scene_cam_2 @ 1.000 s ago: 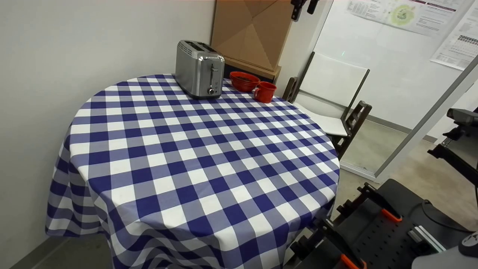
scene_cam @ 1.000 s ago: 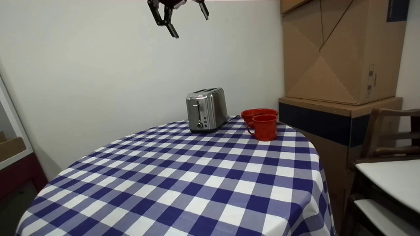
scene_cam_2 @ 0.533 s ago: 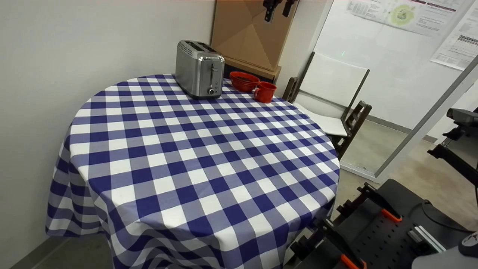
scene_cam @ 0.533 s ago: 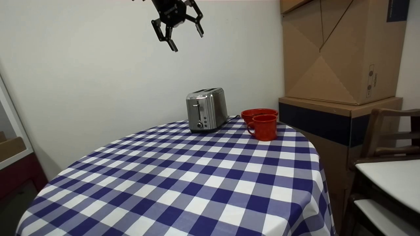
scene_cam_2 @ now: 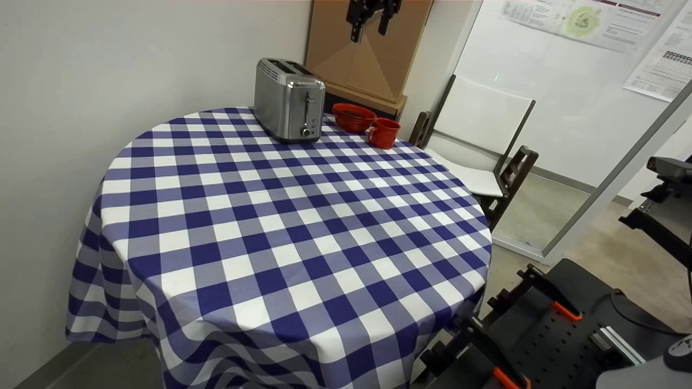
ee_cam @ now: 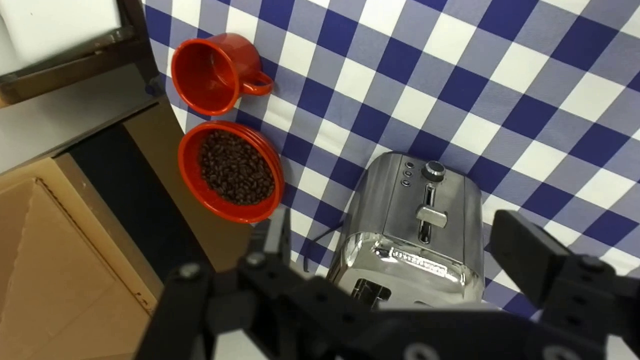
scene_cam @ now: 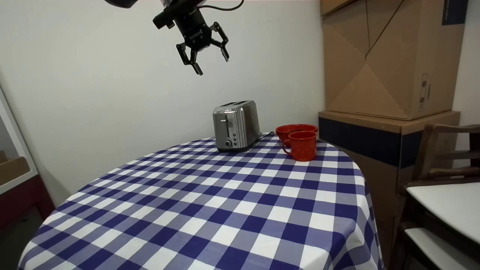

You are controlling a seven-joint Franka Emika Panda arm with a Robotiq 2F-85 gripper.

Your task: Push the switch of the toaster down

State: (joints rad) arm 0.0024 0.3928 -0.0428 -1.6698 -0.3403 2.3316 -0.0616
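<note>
- Your gripper point(scene_cam: 213, 67) hangs in mid-air with its fingers point(ee_cam: 525, 255) spread wide; nothing is pinched between them, and they touch nothing.
- The toaster point(ee_cam: 405, 235) is below your fingers and well apart from them; in the wrist view it shows beyond their tips, within the span between the two.
- The lever point(ee_cam: 432, 216), which I take to be the switch, also shows within that span, nearer the finger farther from the red bowl point(ee_cam: 227, 210). In both exterior views it stands near the upper end of its slot point(ee_cam: 425, 233), so the push is not done.
- I'd judge you are at the approach: the toaster is in sight below the fingers, but neither finger is at pressing height and neither is on the lever.
- Left to you: bring the fingers down to the lever, probably closing them first into one firm pusher, set the tips on its top, press along the slot toward the knob point(ee_cam: 433, 171) until it stops, then lift away.
- Whether the lever will latch at the bottom can't be told from here.
- Outside the span, past the finger on that side, are the bowl with its dark beans point(ee_cam: 235, 170) and, farther from the tips, the red mug point(ee_cam: 215, 75). Neither looks likely to hinder a straight descent.
</note>
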